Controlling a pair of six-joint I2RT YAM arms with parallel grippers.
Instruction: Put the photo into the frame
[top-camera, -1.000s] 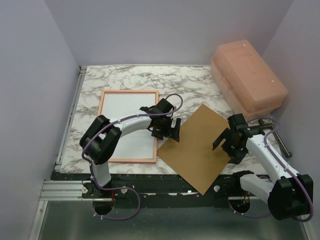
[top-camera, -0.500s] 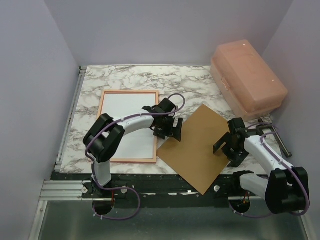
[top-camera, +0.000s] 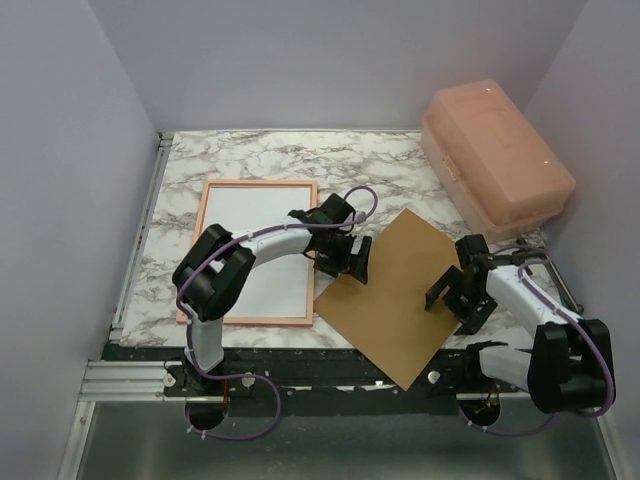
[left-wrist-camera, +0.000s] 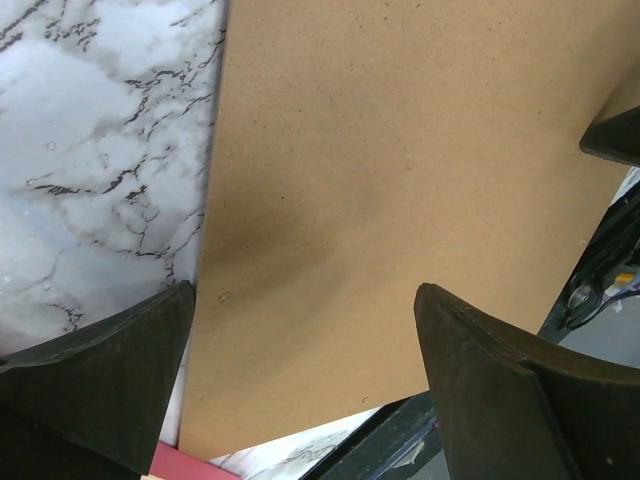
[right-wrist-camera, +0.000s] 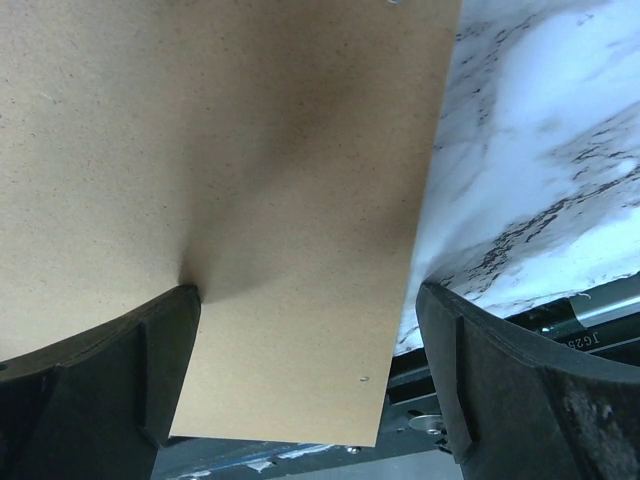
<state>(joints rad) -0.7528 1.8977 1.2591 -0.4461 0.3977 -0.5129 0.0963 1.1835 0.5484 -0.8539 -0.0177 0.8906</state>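
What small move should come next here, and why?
Probably lower the left claw and right claw, both open and empty, onto the brown backing board and grip the opposite edges they hover over. The photo already lies white side up inside the frame, so the board likely goes on next.
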